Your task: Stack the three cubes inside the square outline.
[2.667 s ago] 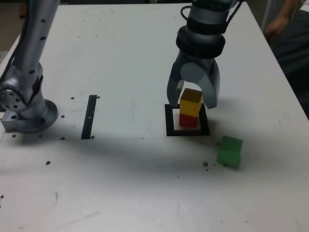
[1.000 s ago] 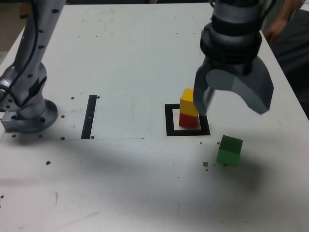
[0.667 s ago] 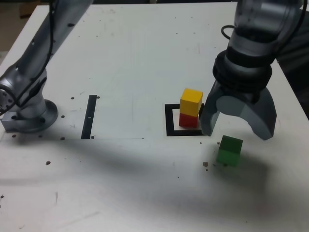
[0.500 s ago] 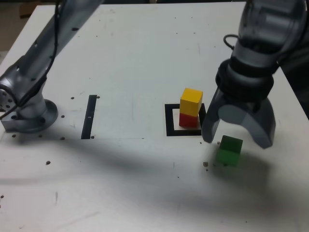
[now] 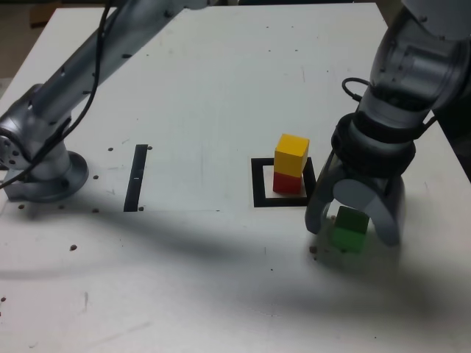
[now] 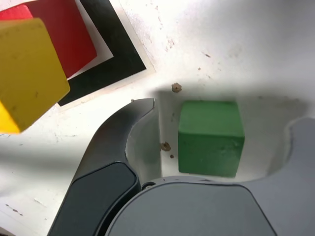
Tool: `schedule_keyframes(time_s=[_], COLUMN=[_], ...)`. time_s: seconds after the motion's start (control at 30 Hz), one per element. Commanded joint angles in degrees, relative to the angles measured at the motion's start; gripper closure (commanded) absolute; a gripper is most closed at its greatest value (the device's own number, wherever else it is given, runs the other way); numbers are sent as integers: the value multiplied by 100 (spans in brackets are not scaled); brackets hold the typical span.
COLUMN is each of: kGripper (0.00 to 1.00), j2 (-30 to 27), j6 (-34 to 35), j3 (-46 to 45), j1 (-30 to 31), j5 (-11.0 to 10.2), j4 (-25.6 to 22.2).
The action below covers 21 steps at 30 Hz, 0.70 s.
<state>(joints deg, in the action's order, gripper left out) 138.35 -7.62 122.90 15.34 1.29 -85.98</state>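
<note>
A yellow cube [image 5: 291,154] [image 6: 27,64] sits on a red cube [image 5: 288,182] [image 6: 66,34] inside the black square outline [image 5: 259,188] [image 6: 115,56]. The green cube [image 5: 348,229] [image 6: 210,137] rests on the table, toward the exterior view's right and nearer the camera than the outline. My gripper [image 5: 352,234] [image 6: 221,115] is lowered over the green cube, open, one finger on each side of it. The wrist view shows gaps between the fingers [image 6: 123,132] and the cube's sides.
A narrow black strip [image 5: 136,177] lies on the white table [image 5: 206,88] toward the exterior view's left. The arm's grey base [image 5: 40,173] stands at the left edge. Small dark specks dot the table, one [image 6: 175,87] close to the green cube.
My gripper has moved away from the yellow-on-red stack, toward the exterior view's right and down, and now straddles the green cube. The cubes have not moved.
</note>
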Motion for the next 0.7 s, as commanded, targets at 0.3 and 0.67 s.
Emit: schedule_keyframes(time_s=[0.3,0.67], kGripper=[79,79], j2=[34,20], j6=[-12,-12], j3=[41,36], j1=[-13,-13], j5=[-81,-85], j4=[90,85])
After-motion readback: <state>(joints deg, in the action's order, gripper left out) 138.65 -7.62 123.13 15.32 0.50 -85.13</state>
